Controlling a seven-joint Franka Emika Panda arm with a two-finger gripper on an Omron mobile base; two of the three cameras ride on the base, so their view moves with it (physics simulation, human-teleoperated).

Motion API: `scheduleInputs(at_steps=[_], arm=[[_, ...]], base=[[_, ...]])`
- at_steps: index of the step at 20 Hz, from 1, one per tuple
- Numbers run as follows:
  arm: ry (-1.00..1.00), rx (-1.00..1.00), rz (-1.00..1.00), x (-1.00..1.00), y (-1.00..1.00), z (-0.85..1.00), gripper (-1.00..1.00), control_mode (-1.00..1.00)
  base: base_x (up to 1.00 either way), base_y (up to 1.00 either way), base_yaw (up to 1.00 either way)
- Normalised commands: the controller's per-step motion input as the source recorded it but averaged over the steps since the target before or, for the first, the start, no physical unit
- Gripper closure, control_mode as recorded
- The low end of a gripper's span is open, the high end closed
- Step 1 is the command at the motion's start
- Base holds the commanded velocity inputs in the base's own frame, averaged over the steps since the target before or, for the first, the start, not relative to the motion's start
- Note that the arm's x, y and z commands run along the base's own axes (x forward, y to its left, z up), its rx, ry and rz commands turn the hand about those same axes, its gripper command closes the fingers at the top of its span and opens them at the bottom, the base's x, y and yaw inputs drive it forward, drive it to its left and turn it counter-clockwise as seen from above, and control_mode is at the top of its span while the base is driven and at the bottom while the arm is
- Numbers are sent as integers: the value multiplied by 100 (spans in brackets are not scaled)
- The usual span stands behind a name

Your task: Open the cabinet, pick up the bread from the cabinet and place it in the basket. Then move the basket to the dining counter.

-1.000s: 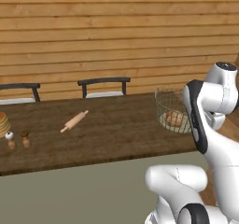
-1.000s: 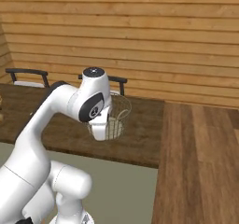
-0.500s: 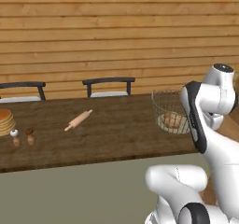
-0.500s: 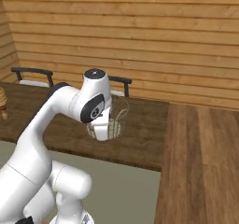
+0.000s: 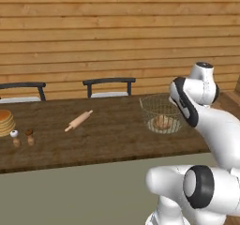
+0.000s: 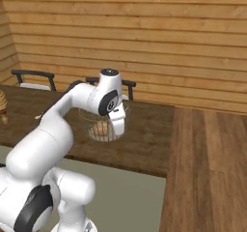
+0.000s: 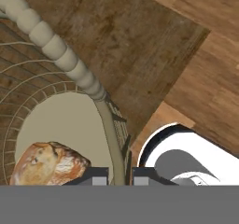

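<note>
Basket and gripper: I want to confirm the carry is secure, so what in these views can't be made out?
- Gripper fingertips: hand view, cut off by the bottom edge; the grip on the basket wall is only partly shown.
- Gripper: left base view, behind the arm's own links.
- Bread: hand view, lower part cut off.
- Whether the basket rests on the dining counter or is lifted: unclear in both base views.

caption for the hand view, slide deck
Pincer clamped on the basket wall, bread inside, above the dining counter.
</note>
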Motion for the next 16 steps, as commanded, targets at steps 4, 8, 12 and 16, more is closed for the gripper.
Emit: scheduleInputs(at_steps=[4,8,12,16], arm=[[0,-19,12,92,6,-57,100,-100],[-3,-7,0,62,10,-39,100,-100],[0,0,0,45,25,-41,100,-100],[0,0,0,20,36,-35,100,-100]], base=[[0,0,0],[0,0,0],[0,0,0],[0,0,0]])
